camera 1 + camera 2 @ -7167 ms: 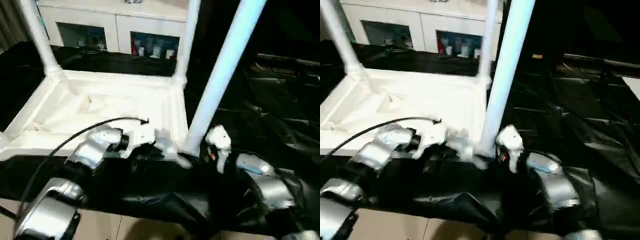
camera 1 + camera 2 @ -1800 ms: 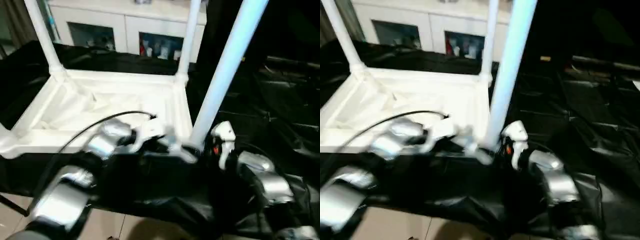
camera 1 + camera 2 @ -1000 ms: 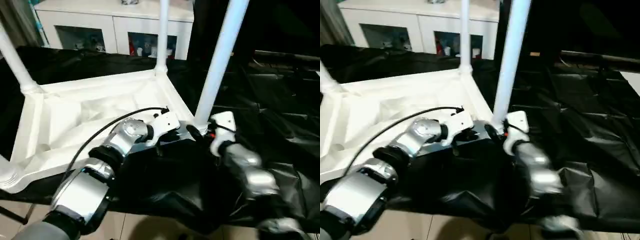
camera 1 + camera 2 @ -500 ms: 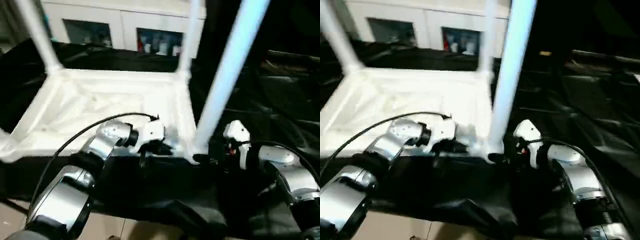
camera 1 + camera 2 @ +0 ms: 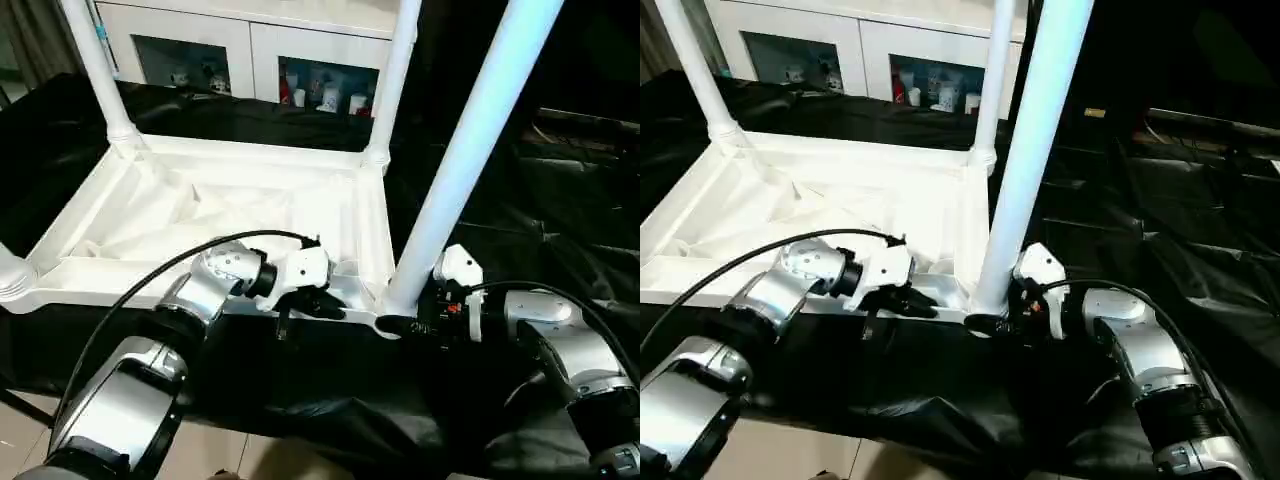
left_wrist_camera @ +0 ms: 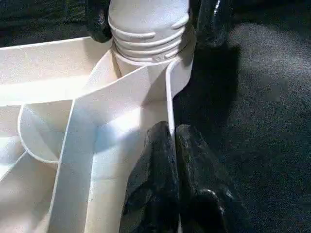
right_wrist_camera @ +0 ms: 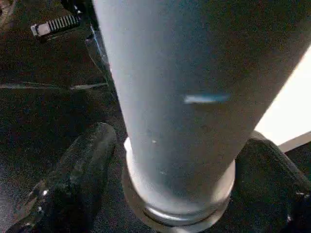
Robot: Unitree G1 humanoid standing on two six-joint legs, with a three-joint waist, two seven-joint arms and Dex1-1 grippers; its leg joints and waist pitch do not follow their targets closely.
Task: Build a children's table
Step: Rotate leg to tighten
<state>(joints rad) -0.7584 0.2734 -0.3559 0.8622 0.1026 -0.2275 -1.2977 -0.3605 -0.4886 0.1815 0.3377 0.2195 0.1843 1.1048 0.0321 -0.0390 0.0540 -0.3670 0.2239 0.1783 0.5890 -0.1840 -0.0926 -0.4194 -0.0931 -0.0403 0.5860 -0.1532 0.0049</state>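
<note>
Black cloth drapes the counter (image 5: 560, 220), and behind it stands a white cabinet (image 5: 250, 45) with glass doors. On the cloth lies the children's table top (image 5: 200, 215), ribbed underside up. 4 legs stand upright in its corner sockets: 2 at the far corners, 2 (image 5: 455, 170) at the near corners. Left gripper (image 5: 318, 303) sits at the top's near rim, just beside the near right leg, jaws pressed shut on the rim's thin wall. Right gripper (image 5: 992, 322) is at the foot of the same leg, jaws spread wide, 1 finger (image 7: 80, 179) on each side of its base.
</note>
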